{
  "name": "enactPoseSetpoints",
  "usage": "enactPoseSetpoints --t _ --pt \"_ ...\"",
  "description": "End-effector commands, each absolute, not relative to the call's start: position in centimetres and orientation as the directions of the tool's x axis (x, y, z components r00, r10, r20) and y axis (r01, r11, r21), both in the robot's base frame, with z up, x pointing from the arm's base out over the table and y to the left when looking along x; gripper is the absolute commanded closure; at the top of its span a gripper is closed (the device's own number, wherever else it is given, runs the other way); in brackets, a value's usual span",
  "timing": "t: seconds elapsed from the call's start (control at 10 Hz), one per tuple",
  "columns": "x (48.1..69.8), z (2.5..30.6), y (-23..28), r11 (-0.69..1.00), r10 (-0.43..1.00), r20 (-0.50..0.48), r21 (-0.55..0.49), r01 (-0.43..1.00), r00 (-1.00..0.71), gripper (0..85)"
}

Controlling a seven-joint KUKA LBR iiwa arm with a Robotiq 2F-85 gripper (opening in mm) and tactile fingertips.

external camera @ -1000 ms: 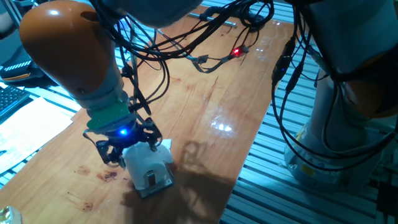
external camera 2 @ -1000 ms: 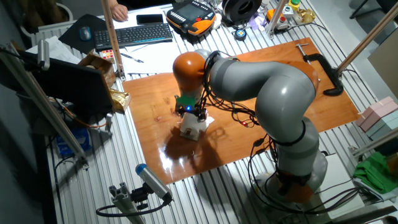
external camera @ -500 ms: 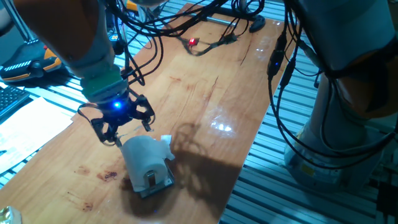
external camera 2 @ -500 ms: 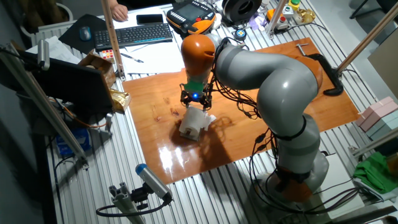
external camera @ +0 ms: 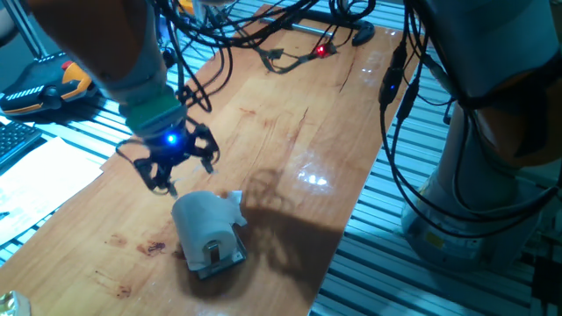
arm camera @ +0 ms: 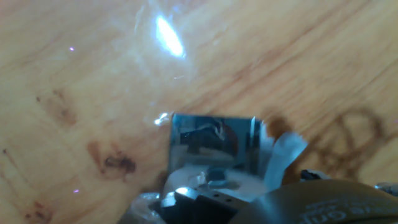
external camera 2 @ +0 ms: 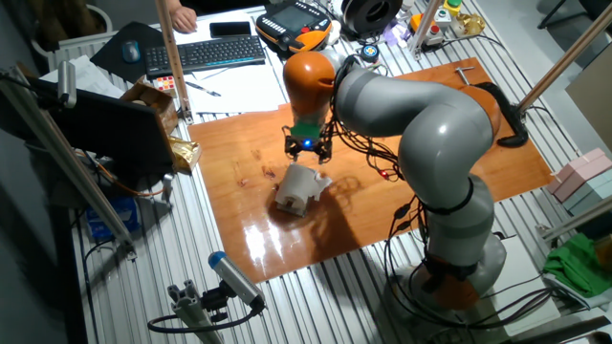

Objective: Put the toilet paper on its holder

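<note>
The toilet paper (external camera: pixel 204 224) is a white roll lying on its side over the holder (external camera: pixel 223 257), whose shiny grey plate shows under the roll's near end. A loose torn end (external camera: pixel 234 201) sticks out beside it. My gripper (external camera: pixel 179 170) hangs just above and behind the roll, open, with nothing between its fingers. In the other fixed view the gripper (external camera 2: pixel 308 152) is above the roll (external camera 2: pixel 295 187). The hand view shows the mirror-like plate (arm camera: pixel 211 144) and a strip of white paper (arm camera: pixel 283 154). My fingertips are not clear there.
Black cables with a red light (external camera: pixel 328 50) cross the far end of the wooden table (external camera: pixel 290 132). A keyboard (external camera 2: pixel 206 53) and an orange-black pendant (external camera 2: pixel 293 25) lie beyond the table. A black clamp (external camera 2: pixel 497 100) sits at the table's right edge.
My gripper has let go of the roll, risen, and moved back toward the far side of the table. The roll stays on the plate.
</note>
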State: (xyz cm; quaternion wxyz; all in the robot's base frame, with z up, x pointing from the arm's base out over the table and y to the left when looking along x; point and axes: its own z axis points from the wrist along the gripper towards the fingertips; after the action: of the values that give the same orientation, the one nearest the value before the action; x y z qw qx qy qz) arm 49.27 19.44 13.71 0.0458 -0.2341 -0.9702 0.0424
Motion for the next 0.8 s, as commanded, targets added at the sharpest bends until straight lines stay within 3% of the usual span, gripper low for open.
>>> enactPoseSetpoints --t 0.0,0.7 --pt "49.5 13.6 18.6 0.896 0.441 0.071 -0.101 0.433 -0.895 17.3" --pt "52.4 14.0 15.9 0.923 0.379 0.059 -0.089 0.374 -0.923 22.3"
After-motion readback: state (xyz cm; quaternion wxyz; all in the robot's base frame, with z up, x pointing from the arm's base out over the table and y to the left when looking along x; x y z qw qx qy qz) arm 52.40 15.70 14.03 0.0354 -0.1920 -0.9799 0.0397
